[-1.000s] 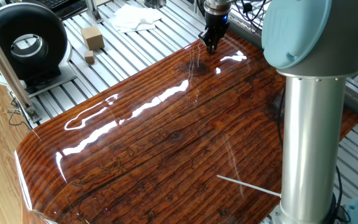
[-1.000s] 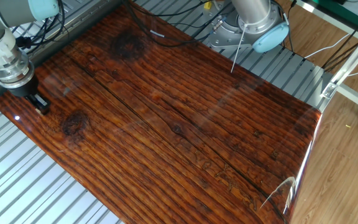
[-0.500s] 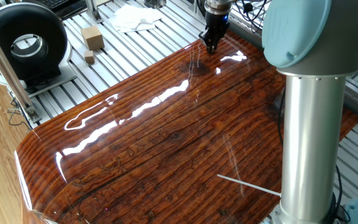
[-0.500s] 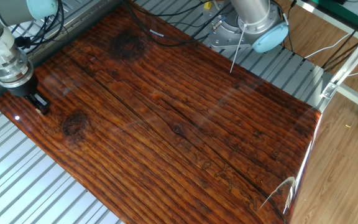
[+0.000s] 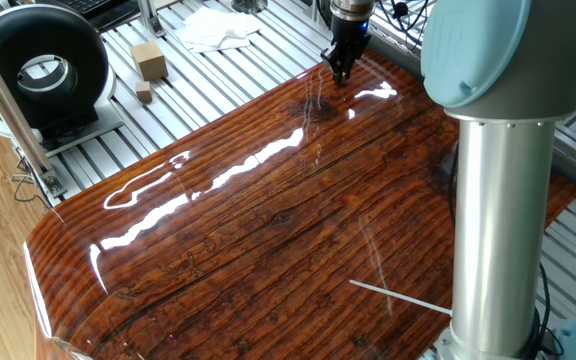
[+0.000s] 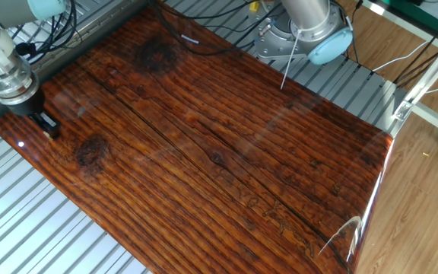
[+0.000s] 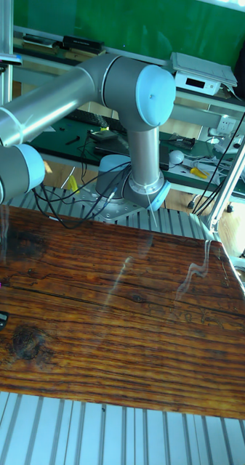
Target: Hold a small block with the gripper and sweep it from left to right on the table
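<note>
The gripper (image 5: 340, 72) stands upright over the far corner of the table (image 5: 268, 230), at about one o'clock in one fixed view and nine o'clock in the other (image 6: 48, 126), its tip at the board's surface. The fingers sit close together; whether they pinch the small block cannot be told, as no cube shows between them. Off the board, at eleven o'clock on the slatted base, rest a big tan block (image 5: 149, 59) and a smaller tan cube (image 5: 144, 93), well apart from the gripper.
</note>
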Tool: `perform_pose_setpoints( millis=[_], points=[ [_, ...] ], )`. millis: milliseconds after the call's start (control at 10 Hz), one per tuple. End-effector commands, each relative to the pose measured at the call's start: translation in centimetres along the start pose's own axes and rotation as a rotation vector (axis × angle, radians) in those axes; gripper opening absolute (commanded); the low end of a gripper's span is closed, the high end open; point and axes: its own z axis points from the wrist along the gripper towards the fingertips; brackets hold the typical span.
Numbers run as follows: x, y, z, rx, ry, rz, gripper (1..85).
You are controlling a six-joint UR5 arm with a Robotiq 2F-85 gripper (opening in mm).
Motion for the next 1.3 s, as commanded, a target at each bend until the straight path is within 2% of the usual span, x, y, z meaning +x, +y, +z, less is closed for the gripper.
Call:
perform_pose_setpoints(
  millis=[0, 1200],
  points=[
    [-0.30, -0.15, 0.01, 0.020, -0.008, 0.008, 1.0],
    [-0.33, 0.22, 0.04, 0.006, -0.010, 0.013, 1.0]
  ],
)
